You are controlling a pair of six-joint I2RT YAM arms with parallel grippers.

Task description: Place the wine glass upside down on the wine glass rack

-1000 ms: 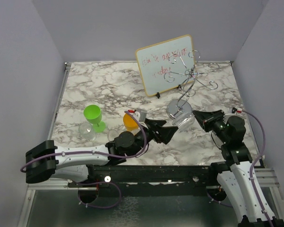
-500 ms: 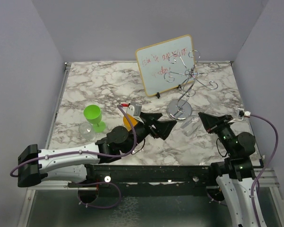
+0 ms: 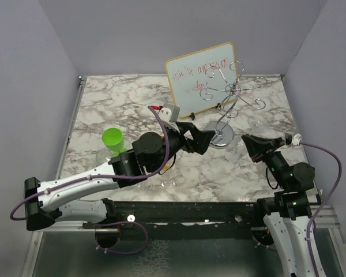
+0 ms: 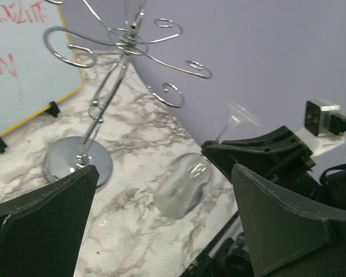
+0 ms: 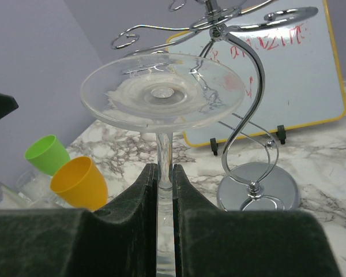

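The clear, long-stemmed wine glass [image 5: 161,92] is off the table and already turned over. The right hand [image 5: 160,190] is closed on its thin stem, with the flat round foot uppermost. The bowl hangs below the fingers, hidden in the right wrist view but plain in the left wrist view. In the right wrist view the glass's long axis stands roughly upright and runs straight up between the two fingers.

The silver wire rack with curled, looped arms and a shiny disc base [image 3: 230,89] lies at about 11 o'clock from the right hand in the top view. It is near the glass but clearly apart from it. In the right wrist view its curls sit higher than the glass foot.

I judge the foot must rise to loop height, then travel towards 11 o'clock so the stem enters a curl.

The left hand [image 3: 206,140] is spread wide and holds nothing. It is just beside the rack's base at its 9 o'clock, nearer the rack than the right hand.
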